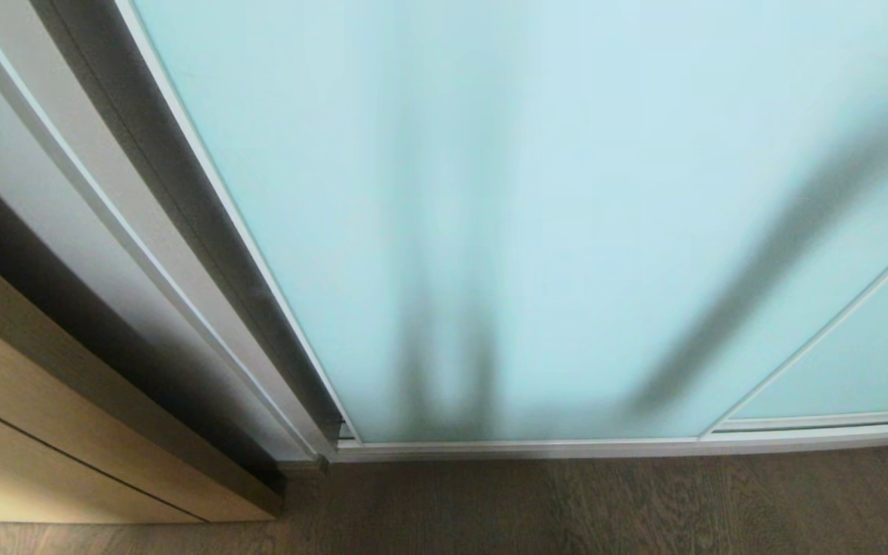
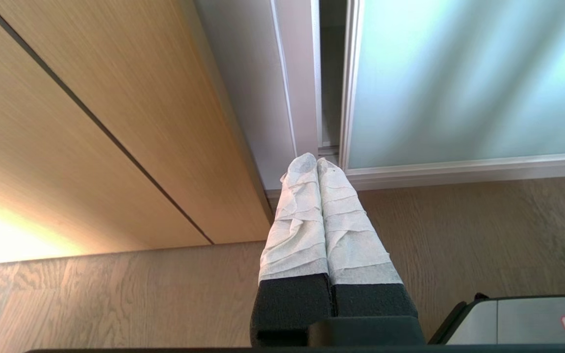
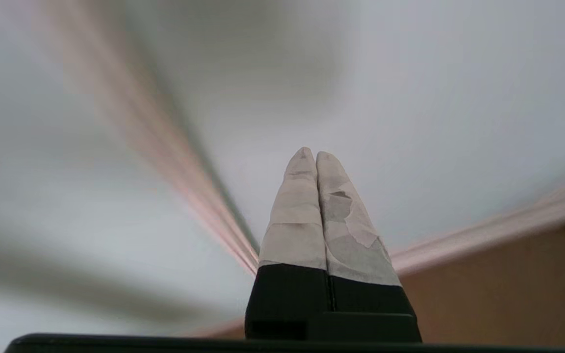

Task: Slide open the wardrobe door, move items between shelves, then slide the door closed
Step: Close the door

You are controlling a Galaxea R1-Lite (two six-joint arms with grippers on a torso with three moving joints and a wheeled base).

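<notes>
The tall sliding wardrobe door (image 1: 536,216) of frosted pale blue-green glass is filling the far side of the scene, standing slightly open above the brown wood-grain floor (image 1: 606,505). The left gripper (image 2: 317,164) is hovering low near the door's left frame, fingers (image 2: 295,220) pressed together, empty. The right gripper (image 3: 310,154) is facing blurred pale surfaces, fingers (image 3: 295,215) likewise closed, holding nothing.

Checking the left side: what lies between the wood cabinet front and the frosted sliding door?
In the head view: a pale grey-white upright panel and a dark gap.

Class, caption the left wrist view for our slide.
Shut left gripper hangs above wood-grain floor, pointing toward the frosted blue-green sliding wardrobe door.
</notes>
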